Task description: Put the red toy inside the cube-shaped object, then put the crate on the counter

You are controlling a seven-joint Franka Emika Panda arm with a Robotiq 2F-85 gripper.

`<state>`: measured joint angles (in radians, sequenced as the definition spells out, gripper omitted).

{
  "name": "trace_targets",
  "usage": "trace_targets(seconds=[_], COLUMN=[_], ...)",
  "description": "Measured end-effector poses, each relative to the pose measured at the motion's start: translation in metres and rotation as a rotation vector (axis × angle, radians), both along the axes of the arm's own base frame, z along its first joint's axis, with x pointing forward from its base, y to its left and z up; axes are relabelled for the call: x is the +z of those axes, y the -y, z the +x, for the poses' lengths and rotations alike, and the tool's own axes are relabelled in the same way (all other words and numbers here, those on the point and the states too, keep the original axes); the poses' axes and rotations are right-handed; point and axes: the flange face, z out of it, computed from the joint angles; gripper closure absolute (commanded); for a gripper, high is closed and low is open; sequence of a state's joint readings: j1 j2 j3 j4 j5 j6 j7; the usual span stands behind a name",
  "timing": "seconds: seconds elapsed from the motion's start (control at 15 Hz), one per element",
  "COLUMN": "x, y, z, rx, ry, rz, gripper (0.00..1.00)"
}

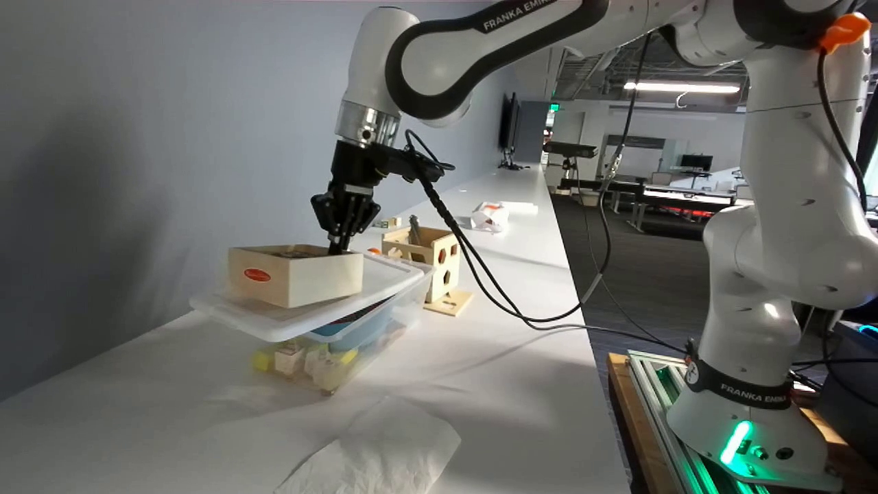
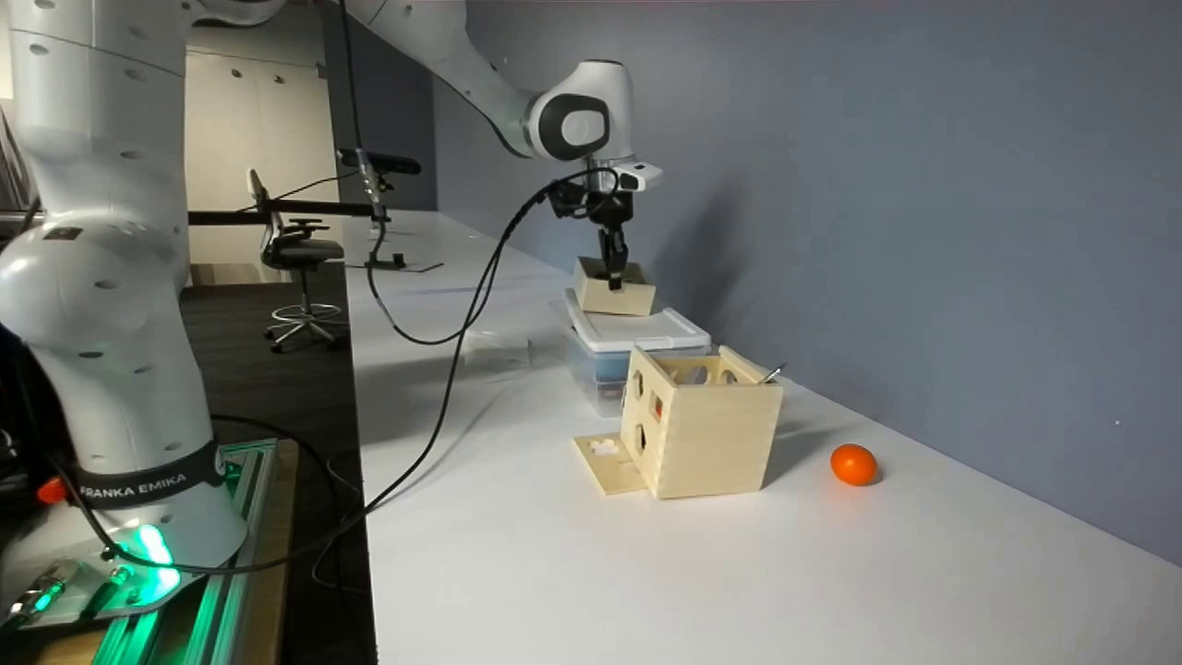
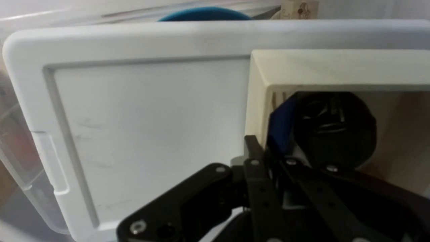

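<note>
The low light-wood crate (image 1: 326, 280) with a red patch sits on or just above the tilted white lid of the plastic bin; it also shows in an exterior view (image 2: 605, 297) and the wrist view (image 3: 336, 67). My gripper (image 3: 260, 146) is shut on one crate wall, one finger outside and one inside; its tips show in both exterior views (image 1: 337, 248) (image 2: 615, 283). The wooden cube (image 2: 716, 439) stands on the white counter (image 2: 517, 554). A red thing (image 2: 657, 407), probably the red toy, shows through a cube hole; its shape is hidden.
An orange ball (image 2: 853, 465) lies beside the cube near the wall. The clear bin (image 1: 350, 360) holds blocks. A dark round object (image 3: 336, 134) and a blue one (image 3: 281, 124) lie inside the crate. A white cloth (image 1: 384, 446) and crumpled packaging (image 1: 490, 216) lie on the counter.
</note>
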<state>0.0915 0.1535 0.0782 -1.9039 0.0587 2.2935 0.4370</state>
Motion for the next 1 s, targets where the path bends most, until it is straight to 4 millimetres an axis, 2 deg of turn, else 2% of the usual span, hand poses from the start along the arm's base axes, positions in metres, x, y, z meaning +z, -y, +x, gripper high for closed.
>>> trace_targets(seconds=[0.13,0.33,0.6,0.73,0.87,1.0], x=[0.005,0.025,0.052,0.058,0.056,0.048], y=[-0.001,-0.01,-0.039,-0.049,-0.049,-0.038], z=[-0.004,-0.019,-0.07,-0.097,-0.119,-0.136], rx=[0.027,0.111,0.25,0.296,0.316,0.299], ry=[-0.009,0.016,0.061,0.068,0.062,0.031], rz=[0.016,0.002,-0.027,-0.043,-0.066,-0.094], gripper=[0.98,0.98,0.98,0.98,0.98,0.98])
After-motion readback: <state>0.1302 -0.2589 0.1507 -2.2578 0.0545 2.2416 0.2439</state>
